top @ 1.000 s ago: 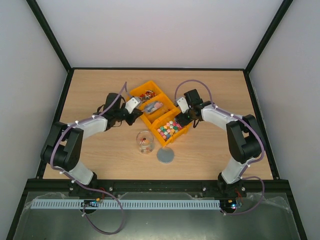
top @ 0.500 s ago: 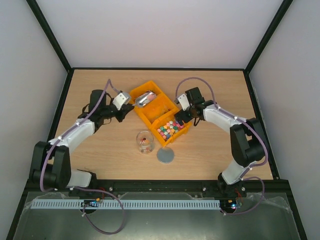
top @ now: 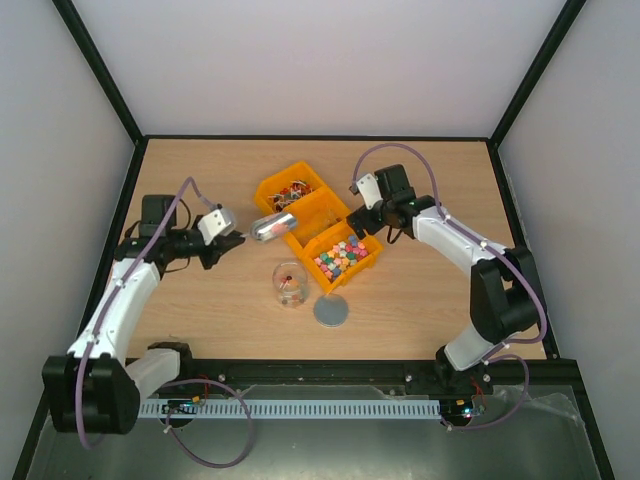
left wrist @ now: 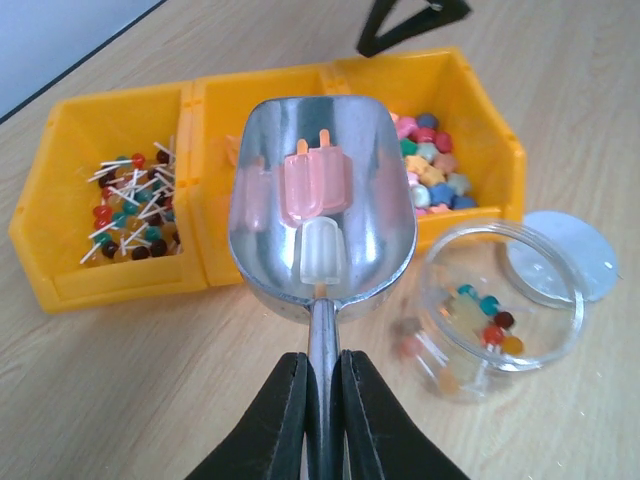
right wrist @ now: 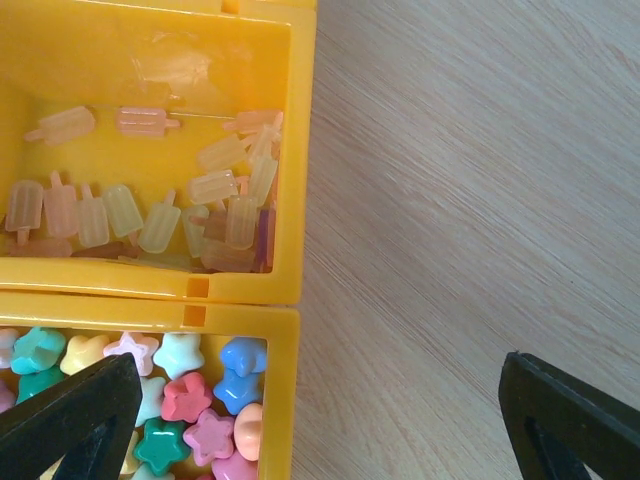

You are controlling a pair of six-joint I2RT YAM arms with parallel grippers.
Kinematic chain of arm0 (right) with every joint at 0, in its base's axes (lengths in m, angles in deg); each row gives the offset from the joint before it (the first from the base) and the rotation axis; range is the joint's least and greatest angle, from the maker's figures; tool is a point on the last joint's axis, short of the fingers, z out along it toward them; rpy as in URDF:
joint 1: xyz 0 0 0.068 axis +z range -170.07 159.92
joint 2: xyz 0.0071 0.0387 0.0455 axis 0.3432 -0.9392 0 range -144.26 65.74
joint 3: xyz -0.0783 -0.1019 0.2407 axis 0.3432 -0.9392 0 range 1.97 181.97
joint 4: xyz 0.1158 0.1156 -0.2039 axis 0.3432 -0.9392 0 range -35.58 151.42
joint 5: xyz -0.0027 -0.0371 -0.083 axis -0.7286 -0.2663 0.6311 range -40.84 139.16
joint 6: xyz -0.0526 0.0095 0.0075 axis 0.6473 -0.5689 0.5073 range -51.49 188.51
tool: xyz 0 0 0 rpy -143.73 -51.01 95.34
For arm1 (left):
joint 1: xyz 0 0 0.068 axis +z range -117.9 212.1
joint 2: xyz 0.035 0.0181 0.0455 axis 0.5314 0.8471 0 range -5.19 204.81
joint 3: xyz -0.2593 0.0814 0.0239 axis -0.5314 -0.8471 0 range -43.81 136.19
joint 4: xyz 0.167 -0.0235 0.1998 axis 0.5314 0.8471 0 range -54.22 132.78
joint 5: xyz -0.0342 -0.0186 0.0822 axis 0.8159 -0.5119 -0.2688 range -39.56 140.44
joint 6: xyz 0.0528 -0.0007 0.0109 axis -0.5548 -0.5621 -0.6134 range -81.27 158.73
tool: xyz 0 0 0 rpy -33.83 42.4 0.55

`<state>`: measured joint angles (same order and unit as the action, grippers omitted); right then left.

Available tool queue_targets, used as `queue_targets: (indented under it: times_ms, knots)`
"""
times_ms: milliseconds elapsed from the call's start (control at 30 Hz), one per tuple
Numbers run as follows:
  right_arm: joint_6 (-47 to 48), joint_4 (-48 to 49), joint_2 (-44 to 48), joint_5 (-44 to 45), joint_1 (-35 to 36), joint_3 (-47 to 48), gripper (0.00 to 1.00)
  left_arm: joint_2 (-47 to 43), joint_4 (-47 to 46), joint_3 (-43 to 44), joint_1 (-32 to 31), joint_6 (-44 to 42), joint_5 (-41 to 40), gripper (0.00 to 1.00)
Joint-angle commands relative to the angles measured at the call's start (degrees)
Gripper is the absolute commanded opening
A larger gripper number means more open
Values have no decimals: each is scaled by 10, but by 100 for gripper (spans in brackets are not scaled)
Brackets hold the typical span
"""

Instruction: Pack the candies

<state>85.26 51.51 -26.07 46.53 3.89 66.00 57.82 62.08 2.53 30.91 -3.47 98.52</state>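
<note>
My left gripper is shut on the handle of the silver scoop, held above the table left of the bins. In the left wrist view the gripper grips the handle, and the scoop bowl holds a few pale pink and white popsicle-shaped candies. Three joined yellow bins hold lollipop candies, popsicle candies and pastel star candies. My right gripper is open and empty over the bins' right edge, with its fingers wide apart.
A clear round jar with a few candies inside stands in front of the bins, also in the left wrist view. Its grey lid lies flat on the table to the jar's right. Black frame rails edge the table.
My left arm has drawn back to the left, lifting the scoop out of the middle bin with candies in it. My right gripper has shifted slightly toward the back.
</note>
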Motion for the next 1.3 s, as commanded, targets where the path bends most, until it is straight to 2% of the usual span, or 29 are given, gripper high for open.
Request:
queue_targets:
  times_ms: [0, 233, 567, 933, 1267]
  knots:
    - [6, -5, 20, -13, -2, 14, 99, -46, 136, 16, 16, -126, 41, 2]
    - [7, -8, 22, -21, -1, 18, 99, -96, 255, 11, 29, -245, 9, 2]
    - [3, -7, 14, -28, 6, 22, 99, -96, 351, 53, 28, -311, -42, 2]
    - [0, 1, 6, -32, 8, 23, 99, -71, 388, 111, -18, -319, -133, 2]
    - [-2, 8, 9, -32, 8, 18, 99, -41, 394, 153, -82, -297, -181, 2]
